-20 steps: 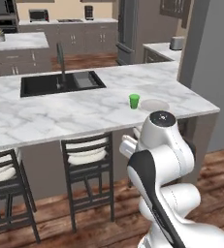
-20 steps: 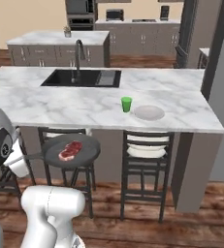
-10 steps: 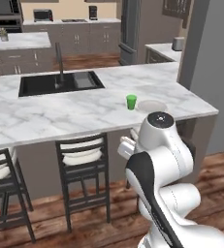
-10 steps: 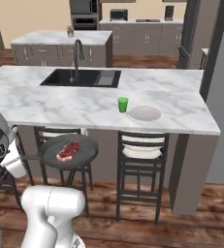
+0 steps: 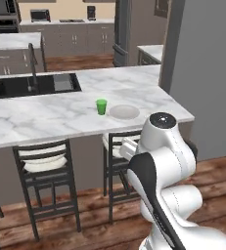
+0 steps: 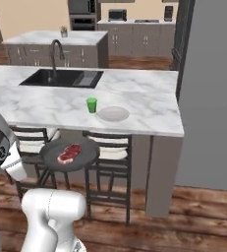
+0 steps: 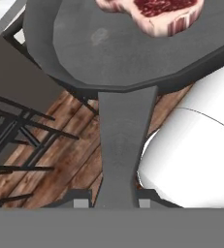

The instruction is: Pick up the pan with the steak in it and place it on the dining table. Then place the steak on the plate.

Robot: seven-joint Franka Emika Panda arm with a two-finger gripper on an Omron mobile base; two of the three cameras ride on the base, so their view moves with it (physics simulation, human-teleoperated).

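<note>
The arm is bent low before the dining table [image 6: 149, 118], its gripper [image 7: 114, 201] clenched on the handle of one pan [image 6: 85, 153] carrying one steak [image 6: 69, 153]; one plate [image 6: 113, 114] sits on the table.

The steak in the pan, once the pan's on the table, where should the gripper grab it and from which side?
Grip the steak across its narrow width, from straight above. It lies flat on the pan floor, and the raised rim blocks any sideways approach.
</note>
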